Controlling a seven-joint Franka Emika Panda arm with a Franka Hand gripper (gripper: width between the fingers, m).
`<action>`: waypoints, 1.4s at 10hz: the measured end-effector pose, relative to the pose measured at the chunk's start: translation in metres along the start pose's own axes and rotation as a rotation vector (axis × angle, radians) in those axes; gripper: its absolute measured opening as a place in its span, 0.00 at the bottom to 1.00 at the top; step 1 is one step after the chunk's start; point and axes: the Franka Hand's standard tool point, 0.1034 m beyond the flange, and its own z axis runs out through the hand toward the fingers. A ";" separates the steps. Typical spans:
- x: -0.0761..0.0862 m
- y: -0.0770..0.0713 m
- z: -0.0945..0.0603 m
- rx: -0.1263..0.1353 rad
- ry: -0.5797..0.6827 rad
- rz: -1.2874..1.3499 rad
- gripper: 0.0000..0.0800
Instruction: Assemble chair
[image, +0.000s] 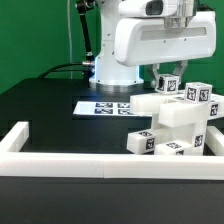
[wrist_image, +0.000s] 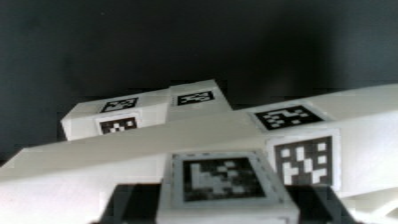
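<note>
Nearest us, our tool (wrist_image: 217, 205) is clenched on a small matte-white tagged block (wrist_image: 222, 178), directly above the chunky white chair pieces (image: 170, 122), which sit on the black tabletop (image: 50, 110) just beside the flat marker board (image: 105, 106); the move ahead looks vertical

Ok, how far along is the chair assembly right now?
Done: much of the frame, it seems. The white chair pieces stand built up at the exterior view's right. In hand: the jaws are shut on one small tagged block. Left: fitting that block and finishing the chair shape.
</note>
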 end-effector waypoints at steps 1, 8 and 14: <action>0.000 0.000 0.000 0.000 0.000 0.020 0.35; -0.001 0.007 0.001 0.005 0.004 0.626 0.35; 0.001 0.006 0.001 0.007 0.015 1.064 0.35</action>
